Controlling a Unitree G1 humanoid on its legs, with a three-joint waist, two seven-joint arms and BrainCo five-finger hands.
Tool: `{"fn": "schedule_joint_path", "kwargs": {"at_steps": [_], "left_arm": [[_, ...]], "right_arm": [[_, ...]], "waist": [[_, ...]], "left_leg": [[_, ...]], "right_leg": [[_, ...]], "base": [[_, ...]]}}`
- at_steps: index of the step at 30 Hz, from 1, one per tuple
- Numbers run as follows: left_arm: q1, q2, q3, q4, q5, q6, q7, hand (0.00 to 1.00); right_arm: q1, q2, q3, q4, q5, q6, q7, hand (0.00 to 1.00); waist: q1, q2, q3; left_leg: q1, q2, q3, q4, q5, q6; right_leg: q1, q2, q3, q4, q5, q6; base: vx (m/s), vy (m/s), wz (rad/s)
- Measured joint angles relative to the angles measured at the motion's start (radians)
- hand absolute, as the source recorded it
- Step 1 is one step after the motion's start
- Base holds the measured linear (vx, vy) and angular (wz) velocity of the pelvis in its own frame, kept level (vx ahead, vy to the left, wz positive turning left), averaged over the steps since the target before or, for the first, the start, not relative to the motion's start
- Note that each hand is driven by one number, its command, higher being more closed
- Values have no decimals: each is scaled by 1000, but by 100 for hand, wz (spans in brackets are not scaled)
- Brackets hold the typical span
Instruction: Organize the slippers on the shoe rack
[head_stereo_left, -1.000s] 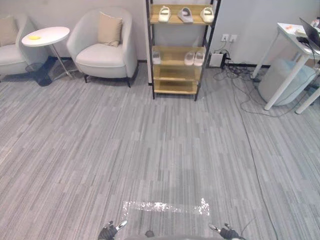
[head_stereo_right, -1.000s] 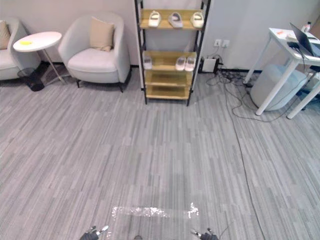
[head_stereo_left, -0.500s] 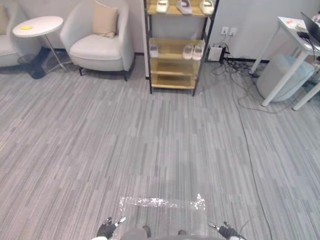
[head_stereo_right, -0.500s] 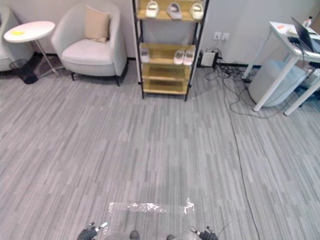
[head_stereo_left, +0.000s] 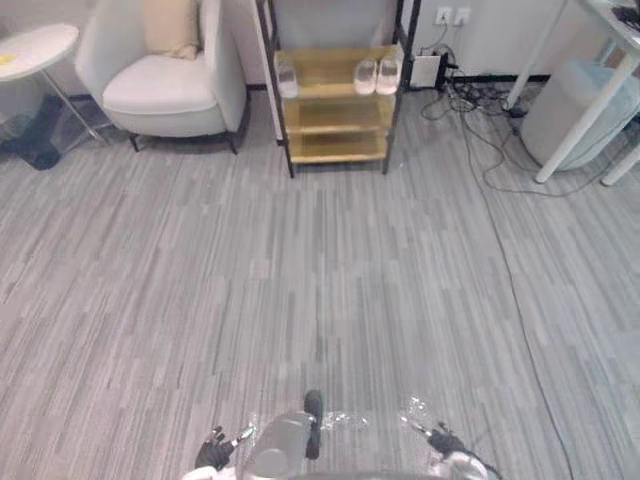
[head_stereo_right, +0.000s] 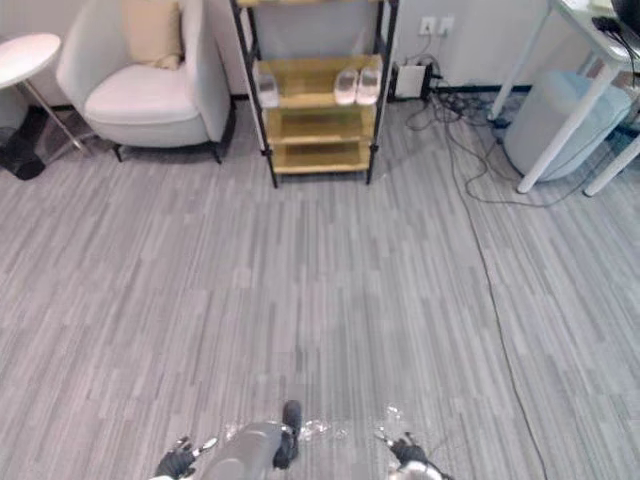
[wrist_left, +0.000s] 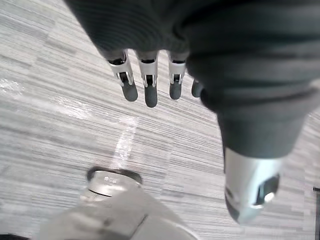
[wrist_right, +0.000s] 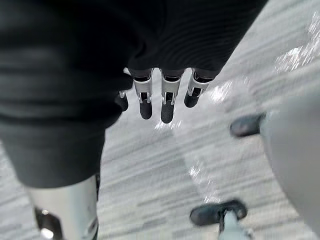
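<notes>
The black-framed wooden shoe rack (head_stereo_left: 335, 113) stands against the far wall, well ahead of me. On its upper visible shelf lies a single pale slipper (head_stereo_left: 288, 78) at the left and a pair of pale slippers (head_stereo_left: 376, 75) at the right. The two shelves below them look bare. My left hand (head_stereo_left: 216, 452) and right hand (head_stereo_left: 446, 442) hang low at the near edge, far from the rack. The left hand (wrist_left: 146, 86) has straight fingers over the floor and holds nothing. The right hand (wrist_right: 168, 102) is the same.
A pale armchair (head_stereo_left: 165, 88) with a beige cushion stands left of the rack, with a round white side table (head_stereo_left: 35, 45) and a black bin (head_stereo_left: 35, 140) further left. Cables (head_stereo_left: 480, 120), a grey round stool (head_stereo_left: 578, 115) and white desk legs (head_stereo_left: 585, 95) lie right.
The camera has moved toward the rack and tipped down; the rack's top shelf has slid out of the picture. Both hands stay low and hold nothing.
</notes>
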Motion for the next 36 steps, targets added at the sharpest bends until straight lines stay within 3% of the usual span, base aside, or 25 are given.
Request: {"fn": "schedule_joint_path", "kwargs": {"at_steps": [2,3,4,5,7,9,11,12,13,14,15,18,20,21,23,25,26,27,29,30,31,33,34,35,36], "left_arm": [[16,4,-2,-1,-15,3,-1,0],[21,7,-3,-1,-18,4,-1,0],[17,12,-5,-1,-21,5,-2,0],[17,14,-5,-1,-21,5,-3,0],[-24,7,-5,-4,-29,3,-5,0],[-49,0,-5,-5,-30,3,-4,0],[-68,-23,-7,-9,-30,2,-3,0],[-67,-24,-6,-10,-30,1,-3,0],[-63,-28,-6,-12,-30,0,-2,0],[-58,-28,-5,-13,-30,0,-2,0],[-53,-34,0,-12,-28,0,-1,0],[-48,-80,32,-25,-29,-1,-5,0],[-44,-100,71,-36,-28,0,-4,0],[-49,-96,74,-51,-28,0,-4,0],[-54,-92,53,-74,-28,-3,-4,0],[-69,-89,38,-86,-27,-14,-5,0],[-75,-90,33,-86,-26,-16,-5,0],[-78,-92,35,-84,-27,-17,-5,0],[-76,-92,39,-82,-24,-18,-4,0],[-75,-93,39,-82,-22,-18,-4,0],[-83,-96,39,-68,-20,-16,-5,0],[-90,-91,45,-71,-20,-16,-5,0],[-91,-76,58,-74,-19,-14,-8,0],[-81,-71,51,-70,-7,-13,-9,0],[-77,-71,48,-67,-5,-13,-10,0]], "right_arm": [[0,0,1,-3,-1,-2,7,0],[0,0,2,-5,-1,-2,10,0],[1,-1,4,-6,-1,-2,11,0],[2,-1,11,-7,-2,-2,11,0],[-13,-11,31,-7,-4,-1,11,0],[-27,-21,38,-7,-4,-1,12,0],[-45,-34,50,-7,-3,-1,10,0],[-44,-34,49,-8,-2,-1,10,0],[-40,-34,50,-7,-3,0,9,0],[-26,-30,58,-8,-2,0,10,0],[-23,-34,64,-8,-2,-1,11,0],[-30,-42,59,-14,-4,-2,11,0],[-24,-47,70,-36,-3,1,4,0],[-30,-34,69,-39,-1,-1,0,0],[-36,-27,69,-33,0,0,-4,0],[-45,-20,68,-33,1,0,-9,0],[-44,-24,67,-32,1,1,-11,0],[-45,-26,67,-31,1,1,-12,0],[-38,-25,70,-32,0,1,-12,0],[-38,-25,70,-32,0,1,-12,0],[-45,-20,69,-29,0,1,-12,0],[-49,-6,71,-24,-1,3,-11,0],[-52,22,72,-33,-4,2,-10,0],[-40,29,79,-32,-5,3,-9,0],[-36,28,81,-33,-5,2,-8,0]], "waist": [[-3,-2,1],[-4,-2,4],[-11,-9,2],[-13,-11,2],[-21,-9,4],[-30,3,12],[-56,22,25],[-61,21,25],[-65,15,24],[-66,2,17],[-77,11,4],[-67,70,-10],[-58,103,-3],[-54,100,14],[-43,78,26],[-24,66,32],[-15,58,38],[-10,60,43],[10,60,33],[12,64,29],[12,71,25],[15,53,32],[19,24,35],[26,30,13],[26,37,9]], "left_leg": [[104,2,8,-8,-60,2],[158,-1,11,-27,-76,4],[242,-2,10,-63,-89,14],[270,0,10,-79,-92,14],[343,20,4,-117,-107,18],[373,41,-15,-136,-108,19],[406,68,-57,-144,-110,15],[418,67,-67,-144,-115,7],[452,62,-89,-144,-145,-39],[476,53,-117,-140,-170,-43],[508,70,-158,-122,-218,-58],[354,149,-183,234,-217,-88],[191,252,-138,611,-165,-126],[132,277,-95,706,-188,-119],[52,261,-43,671,-232,-90],[-13,207,-5,494,-244,-77],[-36,158,0,304,-218,-66],[-42,111,-6,91,-94,-59],[-14,86,6,-60,65,-68],[-10,86,12,-69,91,-67],[3,77,19,-71,164,-16],[14,67,35,-55,145,6],[17,64,56,45,97,20],[53,75,65,10,61,14],[79,86,66,-1,33,12]], "right_leg": [[-76,-4,1,277,60,137],[-108,-15,-31,378,51,112],[-149,-33,-103,469,13,48],[-166,-39,-146,474,-6,21],[-260,-39,-288,349,-49,-44],[-311,-2,-320,193,-39,-62],[-348,66,-295,-135,119,-66],[-346,71,-284,-197,162,-64],[-343,76,-258,-275,257,-70],[-338,73,-247,-283,285,-86],[-333,81,-248,-233,352,-140],[-260,142,-312,-286,294,-148],[-139,220,-324,-382,278,-185],[-76,238,-321,-402,268,-199],[-17,228,-313,-415,240,-201],[11,204,-299,-421,213,-188],[25,183,-285,-426,194,-179],[50,159,-267,-428,164,-173],[77,140,-236,-442,138,-144],[79,139,-232,-443,135,-140],[89,129,-220,-440,122,-109],[103,108,-212,-446,128,-95],[138,89,-188,-421,149,-62],[111,93,-179,-285,111,-9],[94,96,-179,-225,98,10]], "base": [[392,133,-38],[526,136,-27],[346,78,-5],[380,59,11],[419,4,16],[519,-45,25],[518,-98,53],[477,-141,58],[397,-145,56],[632,-282,86],[543,-240,74],[497,-262,55],[504,-235,16],[445,-168,-7],[390,-121,-14],[346,-22,-23],[395,102,-24],[412,129,-32],[318,113,-31],[484,153,-19],[591,179,-9],[470,146,-8],[319,148,-20],[379,178,-27],[258,142,-26]]}}
